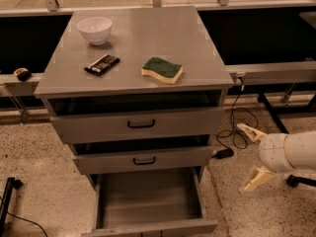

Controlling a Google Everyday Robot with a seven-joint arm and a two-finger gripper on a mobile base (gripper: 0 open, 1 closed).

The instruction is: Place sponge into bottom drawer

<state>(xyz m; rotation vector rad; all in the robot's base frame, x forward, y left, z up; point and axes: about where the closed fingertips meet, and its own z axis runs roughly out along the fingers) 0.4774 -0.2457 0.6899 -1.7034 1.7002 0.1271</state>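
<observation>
The sponge (162,70), dark green on pale yellow foam, lies on the grey cabinet top (143,38), right of centre near the front edge. The bottom drawer (148,196) is pulled out and its plain grey inside shows nothing in it. My gripper (251,155) is low at the right of the cabinet, level with the lower drawers and well below and to the right of the sponge. Its two pale fingers (251,132) are spread wide apart and hold nothing.
A white bowl (95,29) and a black flat packet (101,64) sit on the left of the cabinet top. Two shallower drawers with black handles (141,124) are slightly pulled out above. A black cable (232,132) lies on the floor at the right.
</observation>
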